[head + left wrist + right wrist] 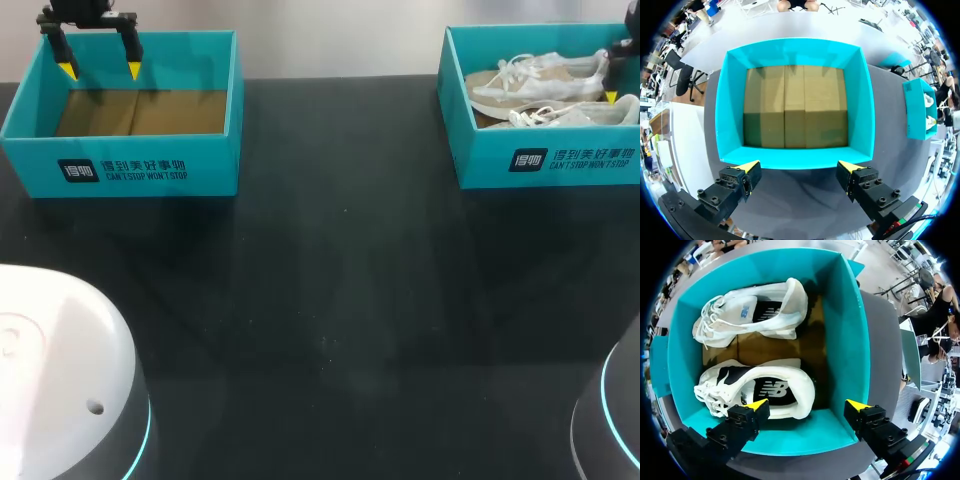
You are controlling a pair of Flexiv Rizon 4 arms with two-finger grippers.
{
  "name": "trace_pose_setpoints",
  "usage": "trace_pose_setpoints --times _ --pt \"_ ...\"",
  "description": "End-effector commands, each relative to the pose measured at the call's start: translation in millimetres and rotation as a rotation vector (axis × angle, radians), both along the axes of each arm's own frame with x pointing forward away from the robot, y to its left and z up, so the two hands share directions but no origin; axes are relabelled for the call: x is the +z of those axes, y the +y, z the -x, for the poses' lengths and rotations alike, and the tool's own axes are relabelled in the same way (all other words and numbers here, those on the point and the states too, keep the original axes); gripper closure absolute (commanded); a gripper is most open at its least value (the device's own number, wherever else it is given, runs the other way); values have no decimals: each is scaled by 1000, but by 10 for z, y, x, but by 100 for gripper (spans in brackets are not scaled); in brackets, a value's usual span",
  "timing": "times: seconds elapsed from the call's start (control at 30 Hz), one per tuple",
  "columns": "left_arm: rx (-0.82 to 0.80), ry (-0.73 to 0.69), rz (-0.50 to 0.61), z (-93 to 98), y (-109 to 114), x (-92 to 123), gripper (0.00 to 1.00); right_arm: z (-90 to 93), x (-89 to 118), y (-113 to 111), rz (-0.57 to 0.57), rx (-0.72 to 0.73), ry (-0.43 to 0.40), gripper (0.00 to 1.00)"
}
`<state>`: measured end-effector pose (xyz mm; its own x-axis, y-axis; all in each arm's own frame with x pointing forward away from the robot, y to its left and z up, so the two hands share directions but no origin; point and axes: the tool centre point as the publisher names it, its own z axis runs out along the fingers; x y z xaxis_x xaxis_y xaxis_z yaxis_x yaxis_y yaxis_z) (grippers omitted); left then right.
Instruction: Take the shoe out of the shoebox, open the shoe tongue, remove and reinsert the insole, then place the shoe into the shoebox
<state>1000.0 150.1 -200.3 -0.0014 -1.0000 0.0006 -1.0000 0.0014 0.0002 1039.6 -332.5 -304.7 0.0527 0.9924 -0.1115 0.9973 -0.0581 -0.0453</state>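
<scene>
The right gripper (pixel 807 406) is hanging spread wide above the shoebox (pixel 847 340). The shoe (pixel 765 390) is lying inside the shoebox. The gripper should be going straight down, pinching one shoe side softly.

The left gripper (pixel 800 166) hangs over an open teal shoebox (pixel 730 112) on the dark table (pixel 805 205), its two fingers spread wide with nothing between them. The yellow fingertips (pixel 751 165) sit level with the box's nearest wall, one toward each near corner. Ahead of the gripper, the box's brown cardboard floor (pixel 795 107) lies in full view, creased into lengthwise panels. Off to one side, well apart from the first box, stands a second teal shoebox (pixel 916 107); something white (pixel 930 106) shows inside it, too small to make out clearly.
</scene>
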Motion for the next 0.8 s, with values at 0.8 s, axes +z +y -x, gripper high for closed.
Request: trace_pose_setpoints --times 0.8 --pt "0 0 0 0 -1 2 0 -113 -483 -66 -19 59 -35 14"
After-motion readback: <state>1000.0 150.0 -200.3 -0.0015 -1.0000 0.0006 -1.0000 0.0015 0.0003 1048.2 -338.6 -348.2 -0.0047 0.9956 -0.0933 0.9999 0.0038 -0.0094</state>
